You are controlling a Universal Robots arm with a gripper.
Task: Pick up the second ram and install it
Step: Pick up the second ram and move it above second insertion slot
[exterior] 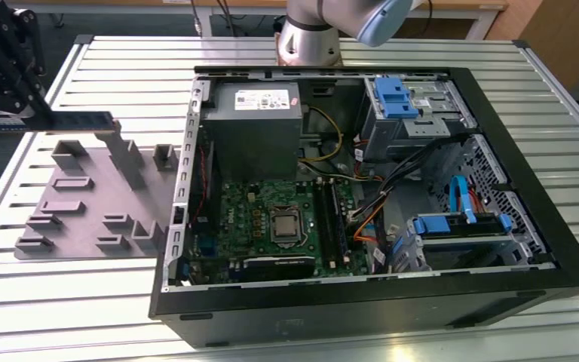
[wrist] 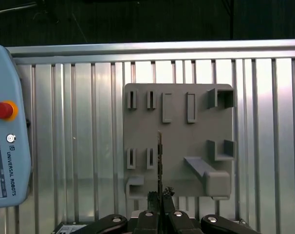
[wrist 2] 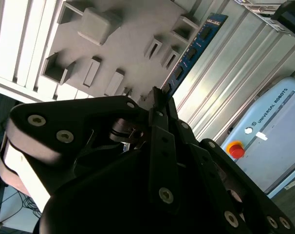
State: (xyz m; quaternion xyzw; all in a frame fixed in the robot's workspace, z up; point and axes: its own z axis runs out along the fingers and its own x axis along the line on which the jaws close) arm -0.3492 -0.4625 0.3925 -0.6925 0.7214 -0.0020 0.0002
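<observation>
Above the gray tray, thin dark blue second ram, fingers clamping it near the middle

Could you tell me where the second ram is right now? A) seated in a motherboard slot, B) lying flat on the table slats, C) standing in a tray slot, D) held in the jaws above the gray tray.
D: in the exterior view the second ram juts from the gripper above the gray tray, clear of the computer case.

Exterior view: open computer case right of centre on slatted table. Tray beside it, left. Gripper upper left, above the tray, with ram stick held between its fingers. Arm base behind case, top centre.
</observation>
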